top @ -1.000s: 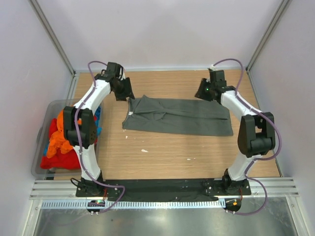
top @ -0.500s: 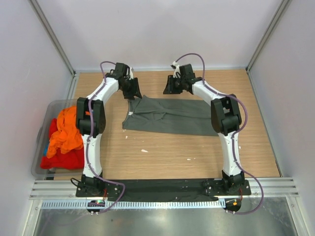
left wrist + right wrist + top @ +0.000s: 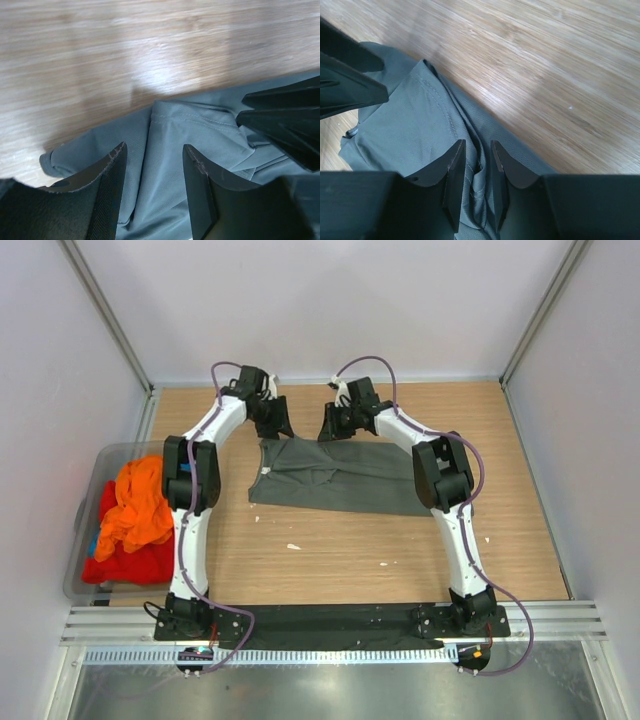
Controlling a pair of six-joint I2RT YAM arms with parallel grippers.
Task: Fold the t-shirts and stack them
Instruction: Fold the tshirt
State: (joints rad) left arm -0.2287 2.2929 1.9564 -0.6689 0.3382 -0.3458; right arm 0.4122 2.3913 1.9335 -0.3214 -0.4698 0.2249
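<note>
Part open over grey t-shirt point(image 3: 340, 475): right claw point(image 3: 476, 150) | left claw point(image 3: 154, 150) open, opposite | bin point(image 3: 85, 510) with shirts point(image 3: 135, 508) far left

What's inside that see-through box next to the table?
The bin holds an orange shirt piled on a red shirt, with a bit of blue cloth peeking out. Whatever lies underneath them is covered.

Showed a white tubular left arm point(image 3: 186, 550) and matching right arm point(image 3: 462, 550) with black joint housings point(image 3: 185, 475), looped by purple cables point(image 3: 365, 358), bolted onto a black base plate point(image 3: 330, 619); carried matte black, edge-scuffed fingers point(image 3: 102, 200).
</note>
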